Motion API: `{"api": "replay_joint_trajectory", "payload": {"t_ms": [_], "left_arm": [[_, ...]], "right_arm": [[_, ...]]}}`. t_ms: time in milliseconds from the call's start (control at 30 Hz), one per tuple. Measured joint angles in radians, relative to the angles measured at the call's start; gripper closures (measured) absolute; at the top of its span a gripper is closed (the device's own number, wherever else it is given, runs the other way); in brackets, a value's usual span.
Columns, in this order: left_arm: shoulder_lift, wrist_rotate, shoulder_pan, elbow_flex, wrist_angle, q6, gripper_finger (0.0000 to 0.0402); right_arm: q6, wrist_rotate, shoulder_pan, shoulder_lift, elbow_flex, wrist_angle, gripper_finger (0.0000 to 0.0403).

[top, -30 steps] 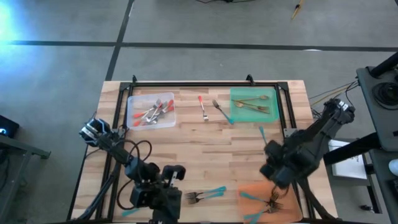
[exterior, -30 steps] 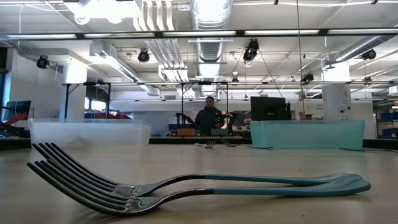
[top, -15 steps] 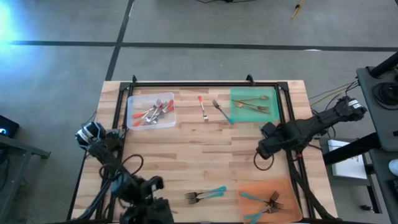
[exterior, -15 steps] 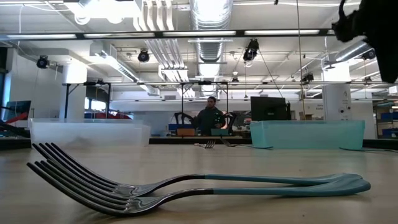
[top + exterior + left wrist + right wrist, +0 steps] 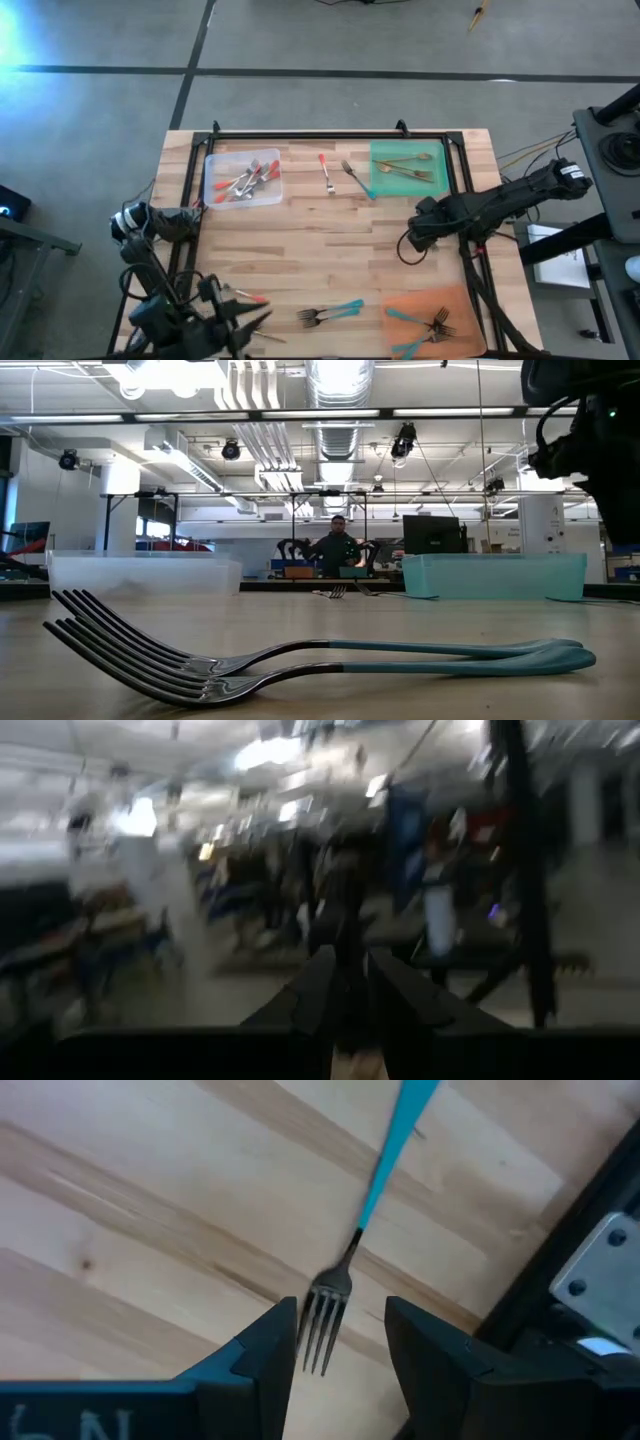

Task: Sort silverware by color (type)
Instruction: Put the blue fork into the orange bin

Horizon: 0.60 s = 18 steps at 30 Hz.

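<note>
My right gripper (image 5: 340,1335) is open and points down at the wood on the table's right side (image 5: 408,245). A teal-handled fork (image 5: 350,1270) lies flat there, its tines between the two fingertips, untouched. My left gripper (image 5: 238,318) hovers by the near-left edge, and its wrist view looks level into the room. A thin red streak (image 5: 252,298) shows beside it; I cannot tell if it is held. Two teal forks (image 5: 330,315) lie side by side near the near edge (image 5: 320,655). A red-handled piece (image 5: 325,172) and a teal fork (image 5: 355,178) lie far centre.
A clear tray (image 5: 212,195) at far left holds red-handled pieces. A green tray (image 5: 378,190) at far right holds gold ones. An orange tray (image 5: 400,300) at near right holds teal forks. Bare wood fills the middle. A person (image 5: 335,550) stands far behind the table.
My right arm has swung from over the orange tray toward the far edge and a little left. It now reaches in from the right over the single teal fork. My left gripper has moved a little toward the far edge and slightly left. The silverware has stayed in place.
</note>
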Motion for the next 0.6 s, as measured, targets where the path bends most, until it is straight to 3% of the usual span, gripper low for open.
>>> {"api": "replay_joint_trajectory", "payload": {"t_ms": [67, 167, 333, 600], "left_arm": [[-0.002, -0.109, 0.012, -0.020, 0.011, -0.015, 0.0357], [-0.035, -0.144, 0.019, -0.096, 0.010, -0.092, 0.0357], [-0.155, -0.120, 0.032, -0.280, 0.051, -0.142, 0.0357], [-0.348, -0.122, 0.171, -0.541, 0.064, -0.244, 0.0357]], "right_arm": [[-0.012, -0.021, -0.019, 0.005, -0.017, 0.016, 0.0257], [-0.026, -0.049, -0.051, 0.012, -0.050, 0.087, 0.0257], [-0.049, -0.076, -0.111, 0.035, -0.109, 0.201, 0.0259], [-0.107, -0.077, -0.192, 0.086, -0.131, 0.210, 0.0257]]}}
